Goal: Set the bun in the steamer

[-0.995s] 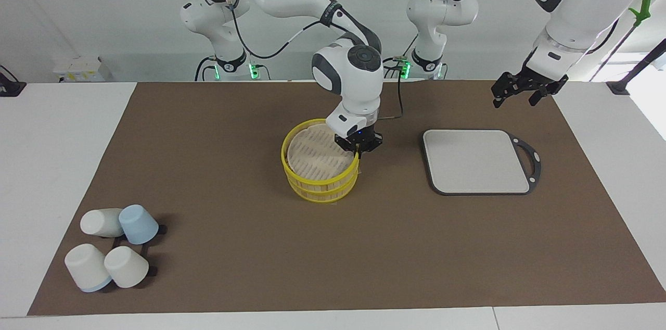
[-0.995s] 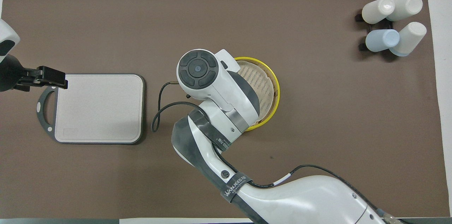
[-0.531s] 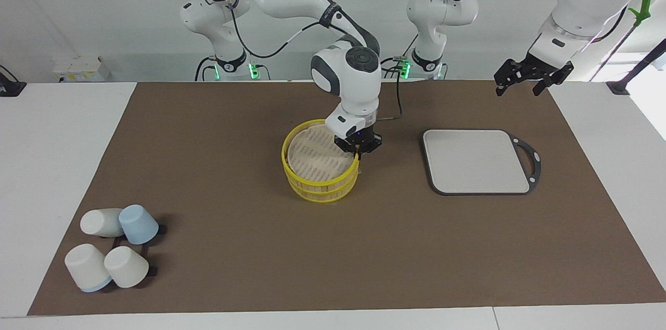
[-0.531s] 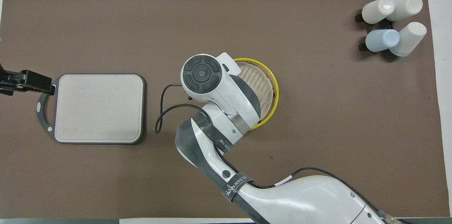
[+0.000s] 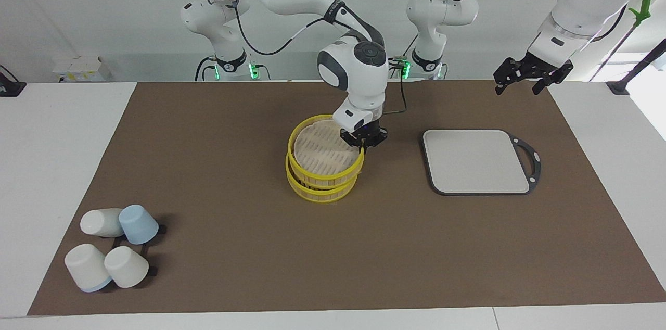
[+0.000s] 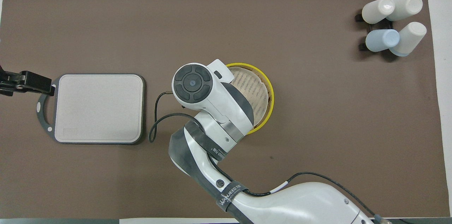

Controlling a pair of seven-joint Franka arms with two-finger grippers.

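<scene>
Facing view: four cups [image 5: 112, 246], two steamer tiers [image 5: 322, 163]

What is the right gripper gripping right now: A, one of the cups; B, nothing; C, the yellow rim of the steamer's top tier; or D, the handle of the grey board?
C: the right gripper is shut on the rim of the steamer, at the rim's edge toward the left arm's end of the table.

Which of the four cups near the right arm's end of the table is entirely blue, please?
The blue cup, lying in the pair nearer the robots, beside a white cup. The other three are white, one with only a blue rim.
</scene>
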